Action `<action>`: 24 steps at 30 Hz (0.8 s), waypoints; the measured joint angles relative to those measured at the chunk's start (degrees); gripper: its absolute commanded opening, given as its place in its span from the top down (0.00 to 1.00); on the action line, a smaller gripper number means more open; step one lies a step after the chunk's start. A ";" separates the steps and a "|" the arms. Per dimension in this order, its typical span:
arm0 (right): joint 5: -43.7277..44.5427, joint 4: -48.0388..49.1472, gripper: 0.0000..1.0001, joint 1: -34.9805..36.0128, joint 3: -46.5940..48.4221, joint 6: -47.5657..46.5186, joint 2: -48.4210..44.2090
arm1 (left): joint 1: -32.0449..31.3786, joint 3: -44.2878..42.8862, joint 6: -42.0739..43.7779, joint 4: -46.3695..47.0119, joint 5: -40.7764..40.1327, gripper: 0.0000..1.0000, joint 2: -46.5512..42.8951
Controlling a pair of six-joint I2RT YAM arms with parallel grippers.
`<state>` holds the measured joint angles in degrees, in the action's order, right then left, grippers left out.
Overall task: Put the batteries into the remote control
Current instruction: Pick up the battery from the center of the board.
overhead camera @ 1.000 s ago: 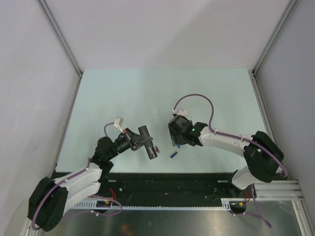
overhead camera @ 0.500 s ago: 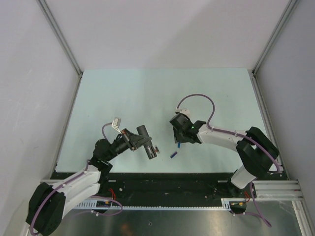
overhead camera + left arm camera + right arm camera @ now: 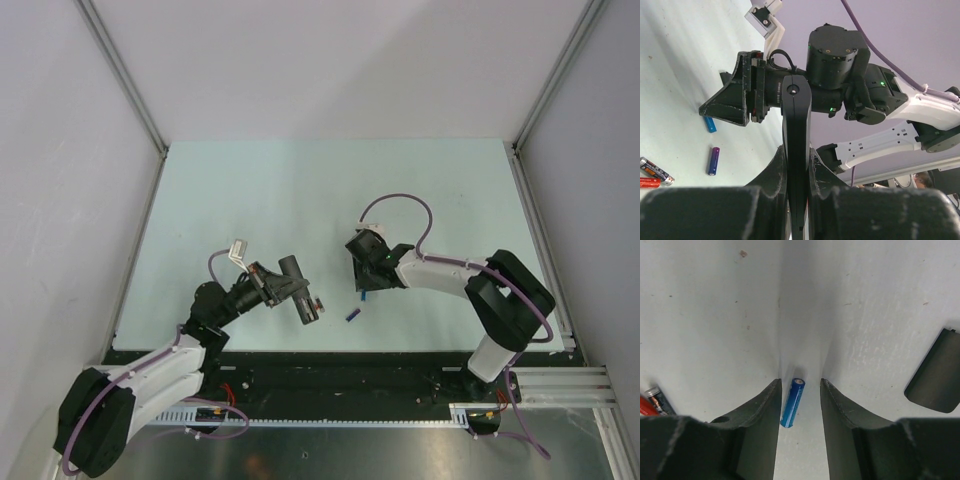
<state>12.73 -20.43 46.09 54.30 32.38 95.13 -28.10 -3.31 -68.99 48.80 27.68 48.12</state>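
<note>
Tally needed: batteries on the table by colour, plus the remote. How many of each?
Blue cylinder batteries: 2 (the second looks violet-tinted)
Red cylinder battery: 1
Dark cylinder battery with a silvery end: 1
Slim black plastic remote control bar: 1
Total: 5

Bright, even overhead light floods the pale counter [image 3: 300, 190]; shadows fall soft and faint; the nearest foreground blurs in both wrist views.

White walls [image 3: 330, 60] enclose the pale green worktop [image 3: 300, 190], aluminium posts [image 3: 120, 75] rise at its far corners, and a black strip [image 3: 340, 368] borders its near edge.
</note>
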 measured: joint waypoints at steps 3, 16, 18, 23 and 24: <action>-0.20 0.24 0.60 -0.48 0.07 0.00 0.85 | 0.00 0.00 0.02 0.00 0.02 1.00 -0.02; -0.26 0.68 0.66 -0.72 0.09 0.00 1.09 | 0.00 0.00 0.02 0.00 0.11 1.00 -0.15; -0.26 0.66 0.67 -0.72 0.09 -0.02 1.09 | 0.00 0.00 0.02 0.00 0.11 1.00 -0.15; -0.24 0.66 0.67 -0.68 0.09 -0.02 1.09 | 0.00 0.00 0.02 0.00 0.13 1.00 -0.15; -0.24 0.66 0.67 -0.66 0.09 -0.02 1.11 | 0.00 0.00 0.02 0.00 0.11 1.00 -0.15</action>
<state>12.49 -19.77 45.43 54.39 32.36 96.25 -28.10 -3.31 -68.97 48.80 27.79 47.97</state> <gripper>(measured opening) 0.334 0.147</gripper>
